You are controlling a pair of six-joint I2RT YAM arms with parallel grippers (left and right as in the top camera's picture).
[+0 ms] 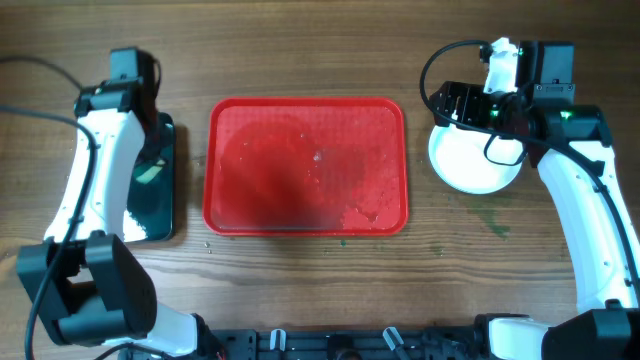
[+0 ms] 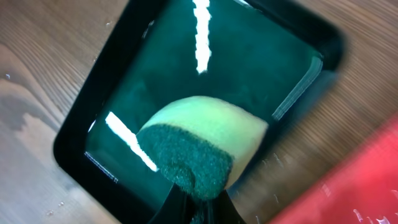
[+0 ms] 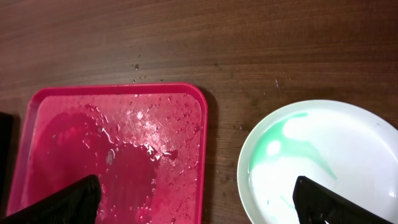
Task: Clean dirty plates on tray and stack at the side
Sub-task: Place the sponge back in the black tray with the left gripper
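Observation:
The red tray (image 1: 305, 165) lies mid-table, wet, with no plates on it; it also shows in the right wrist view (image 3: 118, 149). A white plate (image 1: 470, 160) sits on the wood to the tray's right, with teal-green smears on it in the right wrist view (image 3: 323, 155). I cannot tell whether other plates lie under it. My right gripper (image 1: 465, 105) (image 3: 199, 208) is wide open and empty, above the gap between tray and plate. My left gripper (image 1: 150, 160) (image 2: 199, 208) is shut on a yellow-and-green sponge (image 2: 205, 137) held over the black tray.
A narrow black tray (image 1: 160, 215) (image 2: 74, 137) holding dark teal water stands left of the red tray, whose corner shows in the left wrist view (image 2: 348, 186). Small teal specks mark the wood below the plate (image 1: 492, 218). Cables hang near both arms.

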